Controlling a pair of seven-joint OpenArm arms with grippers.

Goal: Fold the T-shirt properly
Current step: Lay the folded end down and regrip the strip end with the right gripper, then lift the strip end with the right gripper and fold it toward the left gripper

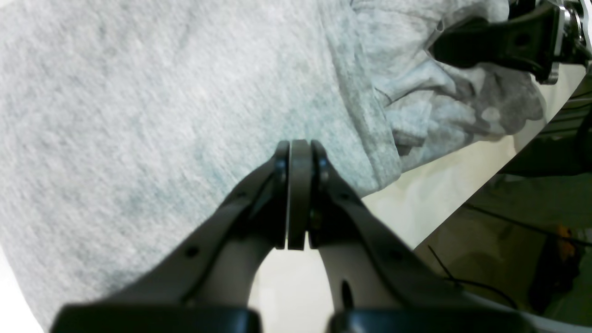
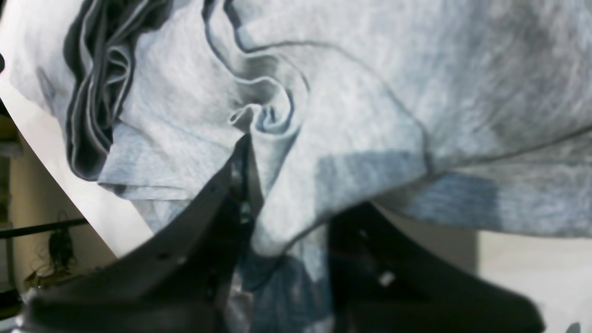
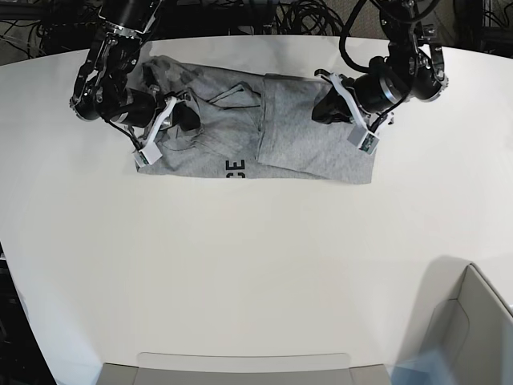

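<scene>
the t-shirt (image 3: 280,136) lies partly folded on the counter (image 3: 240,265), one side lapped over; left tool (image 1: 298,152) pressed together, right tool (image 2: 259,203) pinching bunched cloth; more folds remain.

The base view looks down from high above onto the white round-edged table (image 3: 240,265), taking in both arms. Each wrist view sits close behind its own black fingers, facing the heather-grey cotton T-shirt (image 1: 138,106), which all views share.
</scene>
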